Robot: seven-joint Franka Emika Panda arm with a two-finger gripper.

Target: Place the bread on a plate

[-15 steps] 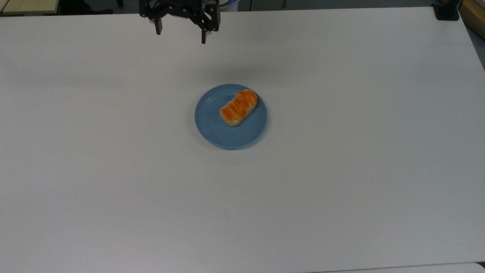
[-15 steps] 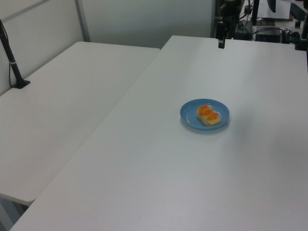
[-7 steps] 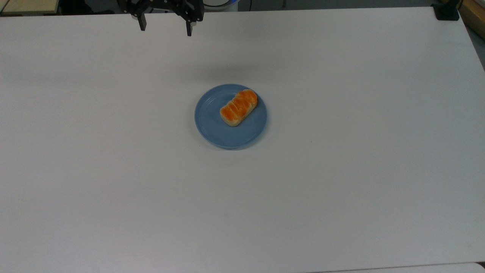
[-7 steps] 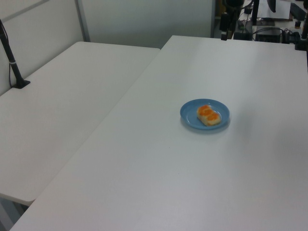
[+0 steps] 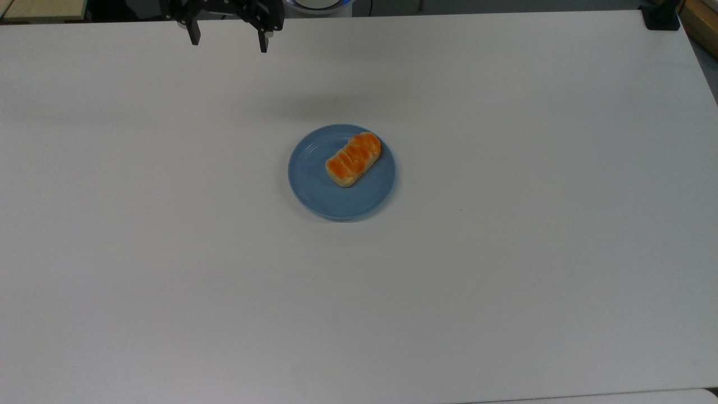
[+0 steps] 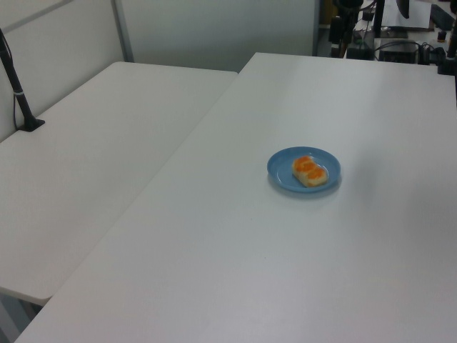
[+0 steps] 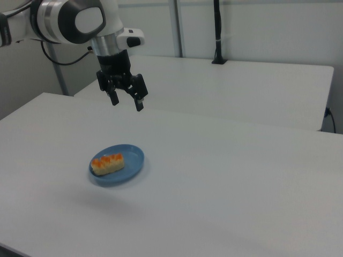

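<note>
I am reading the top view from its left edge, and the first thing I am meeting is the gripper (image 5: 227, 38), hanging high over the far edge of the white table (image 5: 505, 280) with its two fingers spread apart and nothing between them. I am seeing the same in the right view, where the gripper (image 7: 127, 100) is hovering above and behind the plate (image 7: 131, 153), well apart from it. Moving right in the top view, I am finding the plate (image 5: 314, 185) near the table's middle, and the bread (image 5: 353, 159) is lying on it, toward the plate's upper right. Its long axis is running diagonally, from lower left to upper right in the top view. So the bread is lying down and to the right of the claw there. I am judging the placing as done; no regrasp looks needed.
</note>
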